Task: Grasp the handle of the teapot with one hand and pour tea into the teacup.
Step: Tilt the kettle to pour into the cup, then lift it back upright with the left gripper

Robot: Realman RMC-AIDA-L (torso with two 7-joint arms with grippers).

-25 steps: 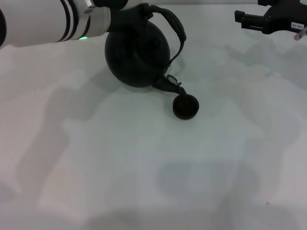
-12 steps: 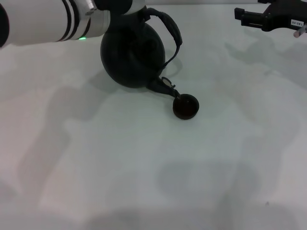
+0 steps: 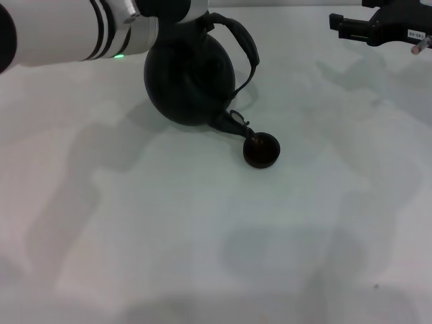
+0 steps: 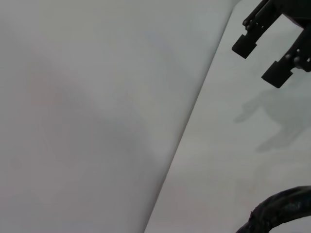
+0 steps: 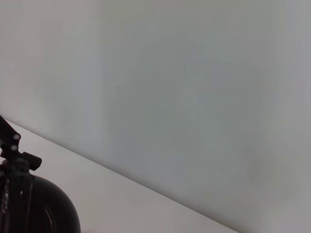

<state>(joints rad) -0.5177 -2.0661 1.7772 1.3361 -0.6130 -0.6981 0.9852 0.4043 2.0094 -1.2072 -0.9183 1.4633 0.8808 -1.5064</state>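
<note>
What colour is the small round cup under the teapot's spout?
Dark brown-black; the small round handleless teacup shows best in the head view.

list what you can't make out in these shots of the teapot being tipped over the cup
- Left gripper's grip on the handle: hidden in the head view behind the arm and the teapot.
- Tea in the cup: too dark and small in the head view.
- Teapot lid: hidden in the head view by the left arm and gripper.
- Right gripper: cut off by the head view's top edge.
</note>
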